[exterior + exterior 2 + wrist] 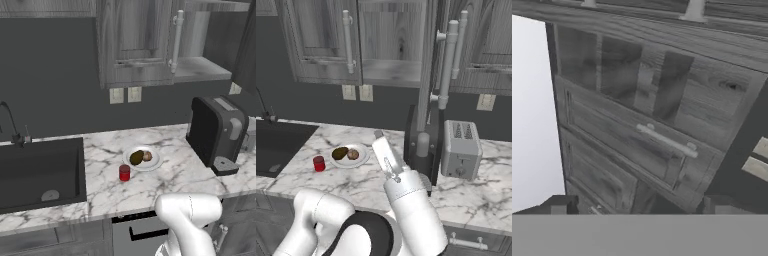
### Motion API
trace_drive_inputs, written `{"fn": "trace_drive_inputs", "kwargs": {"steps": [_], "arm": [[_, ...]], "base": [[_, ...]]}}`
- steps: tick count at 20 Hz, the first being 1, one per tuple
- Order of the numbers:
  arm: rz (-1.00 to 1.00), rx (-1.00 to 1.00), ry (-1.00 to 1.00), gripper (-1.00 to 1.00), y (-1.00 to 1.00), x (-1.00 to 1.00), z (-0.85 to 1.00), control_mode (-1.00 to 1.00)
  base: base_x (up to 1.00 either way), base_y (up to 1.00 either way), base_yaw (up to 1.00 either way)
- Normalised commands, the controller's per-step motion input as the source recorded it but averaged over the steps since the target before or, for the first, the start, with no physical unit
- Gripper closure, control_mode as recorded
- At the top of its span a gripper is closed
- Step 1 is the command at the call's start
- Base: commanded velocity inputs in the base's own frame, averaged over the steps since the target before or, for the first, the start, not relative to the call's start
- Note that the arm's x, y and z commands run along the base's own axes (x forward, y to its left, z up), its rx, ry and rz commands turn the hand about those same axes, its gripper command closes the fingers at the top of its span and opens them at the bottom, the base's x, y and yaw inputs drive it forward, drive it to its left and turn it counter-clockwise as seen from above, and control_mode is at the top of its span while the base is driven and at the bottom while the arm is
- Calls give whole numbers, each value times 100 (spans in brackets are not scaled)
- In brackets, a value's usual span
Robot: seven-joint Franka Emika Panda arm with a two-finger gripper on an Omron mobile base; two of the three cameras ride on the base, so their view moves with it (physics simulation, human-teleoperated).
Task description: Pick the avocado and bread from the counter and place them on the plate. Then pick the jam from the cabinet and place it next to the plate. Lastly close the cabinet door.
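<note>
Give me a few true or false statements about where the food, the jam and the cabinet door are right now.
1. The avocado and bread lie on the plate. True.
2. The jam stands in the cabinet. False: it stands on the counter beside the plate.
3. The cabinet door is closed. False: it stands open, the shelf showing.
4. The gripper holds the jam. False: it is open, facing cabinet doors.
5. A toaster sits on the counter. True.
</note>
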Motion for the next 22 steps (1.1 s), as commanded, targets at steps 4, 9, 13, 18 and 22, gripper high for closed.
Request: {"fn": "trace_drive_inputs", "kwargs": {"steps": [4, 9, 13, 18, 22], "arm": [[0, 15, 0, -100, -60, -1, 0, -100], [2, 15, 1, -100, -56, 8, 1, -100], [10, 15, 4, -100, -60, 21, 6, -100], [12, 14, 5, -100, -66, 28, 0, -100], [17, 11, 11, -100, -65, 49, 0, -100]], "base": [[0, 0, 0], [0, 0, 0], [0, 0, 0], [0, 0, 0], [0, 0, 0]]}}
